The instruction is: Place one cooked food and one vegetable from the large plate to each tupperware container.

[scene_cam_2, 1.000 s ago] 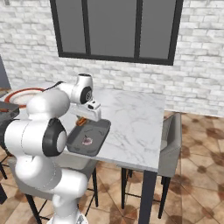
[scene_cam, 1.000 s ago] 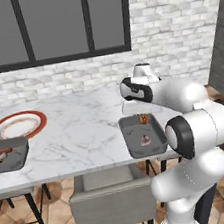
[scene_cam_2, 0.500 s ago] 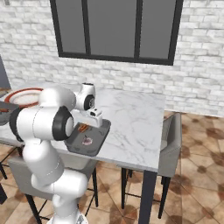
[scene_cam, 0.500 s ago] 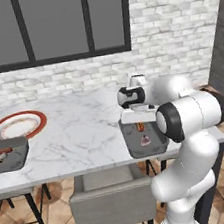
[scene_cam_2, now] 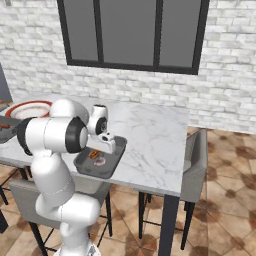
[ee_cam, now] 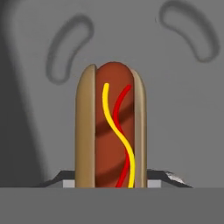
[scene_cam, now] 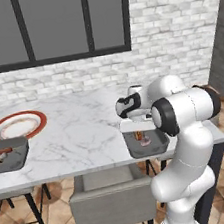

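Now the end effector (scene_cam: pixel 138 130) is closed on a hot dog (ee_cam: pixel 111 127), right over the near tray (scene_cam: pixel 159 146). At 9 o'clock on the bench (scene_cam: pixel 81 133) sits the red-rimmed plate (scene_cam: pixel 17 126).

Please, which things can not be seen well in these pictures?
- Tool in the left base view: too small to read its jaws.
- Hot dog in the hand view: lower end cut off at the bottom.
- Pale item in the near tray: too small to name.

near tray (scene_cam: pixel 159 145) at table's (scene_cam: pixel 77 139) front edge, hot dog (ee_cam: pixel 110 131) over it; plate (scene_cam: pixel 17 126) at 10 o'clock, second tray (scene_cam: pixel 9 154) in front of plate.
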{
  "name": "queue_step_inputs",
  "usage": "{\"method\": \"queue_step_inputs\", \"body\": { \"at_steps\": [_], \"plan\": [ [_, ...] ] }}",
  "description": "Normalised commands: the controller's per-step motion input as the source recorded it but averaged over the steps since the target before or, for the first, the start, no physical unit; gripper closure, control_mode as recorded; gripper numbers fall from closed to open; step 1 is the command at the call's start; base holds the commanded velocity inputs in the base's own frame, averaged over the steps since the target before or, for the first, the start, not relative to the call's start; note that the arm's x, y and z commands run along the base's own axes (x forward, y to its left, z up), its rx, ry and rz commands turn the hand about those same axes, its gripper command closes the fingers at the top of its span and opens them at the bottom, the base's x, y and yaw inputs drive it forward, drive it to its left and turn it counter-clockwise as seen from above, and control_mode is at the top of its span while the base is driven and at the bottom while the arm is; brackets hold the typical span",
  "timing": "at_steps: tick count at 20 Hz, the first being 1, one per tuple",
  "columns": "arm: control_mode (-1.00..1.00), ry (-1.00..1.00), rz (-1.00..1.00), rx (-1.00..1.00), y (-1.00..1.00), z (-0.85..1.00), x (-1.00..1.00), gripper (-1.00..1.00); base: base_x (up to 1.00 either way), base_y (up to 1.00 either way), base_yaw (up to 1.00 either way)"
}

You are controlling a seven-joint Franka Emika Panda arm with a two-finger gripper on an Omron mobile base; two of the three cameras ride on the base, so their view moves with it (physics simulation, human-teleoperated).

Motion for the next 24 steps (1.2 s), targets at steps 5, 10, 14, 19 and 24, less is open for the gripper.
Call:
{"method": "queue_step_inputs", "body": {
  "at_steps": [5, 10, 14, 19, 24],
  "plan": [
    [-1.0, 0.0, 0.0, 0.0, 0.07, -0.39, 0.2, 1.0, 0.0, 0.0, 0.0],
    [-1.0, 0.01, 0.0, 0.0, 0.02, -0.3, 0.03, -1.0, 0.0, 0.0, 0.0],
    [-1.0, 0.0, 0.0, 0.0, -0.05, -0.08, -0.17, -1.0, 0.0, 0.0, 0.0],
    [-1.0, 0.0, 0.0, 0.0, -0.02, 0.03, -0.23, -1.0, 0.0, 0.0, 0.0],
    [-1.0, 0.0, 0.0, 0.01, -0.1, 0.25, -0.23, -1.0, 0.0, 0.0, 0.0]
  ]
}}
